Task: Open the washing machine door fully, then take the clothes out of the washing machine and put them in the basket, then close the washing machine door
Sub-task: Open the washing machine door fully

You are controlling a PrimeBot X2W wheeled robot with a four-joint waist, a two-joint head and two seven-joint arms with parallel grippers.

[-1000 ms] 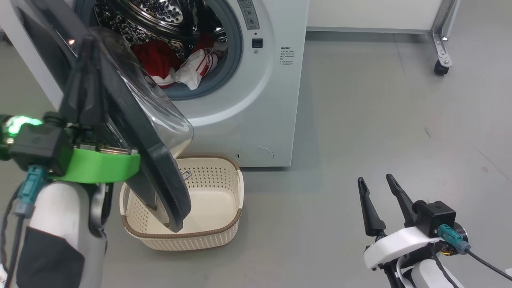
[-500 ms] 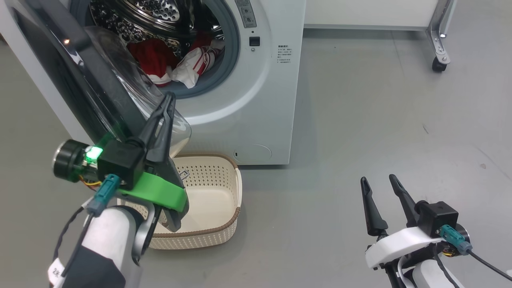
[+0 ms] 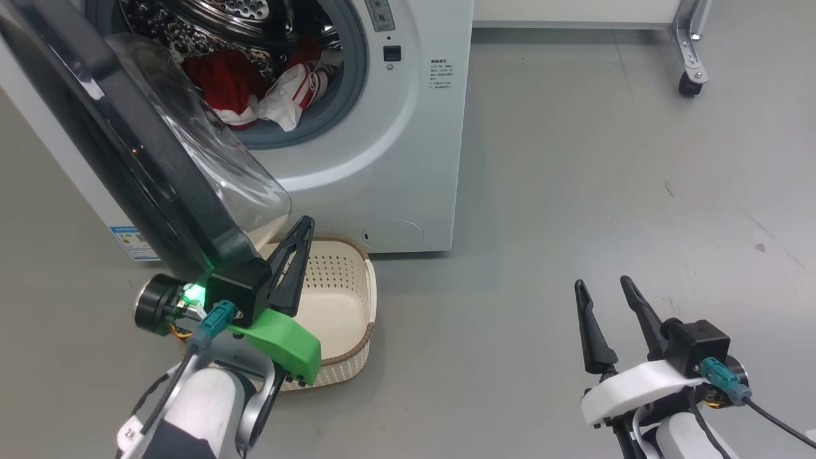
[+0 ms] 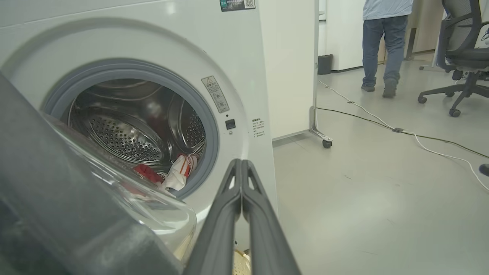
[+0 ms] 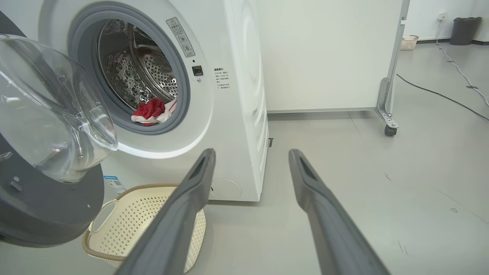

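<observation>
Head view: grey floor (image 3: 574, 159); left fingers (image 3: 293, 268) closed, empty; right fingers (image 3: 588, 325) spread apart.

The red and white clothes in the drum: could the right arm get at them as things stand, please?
Probably yes: the black-rimmed glass door stands swung aside, leaving the way from the open right pincer to the red-and-white clothes free, though it would be a long reach.

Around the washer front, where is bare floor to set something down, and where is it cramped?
Bare floor spreads right of the washing machine, bordered by the wheeled frame leg and the open right end effector. Crowded: below the open washing machine door, where the basket and shut left end effector sit close.
</observation>
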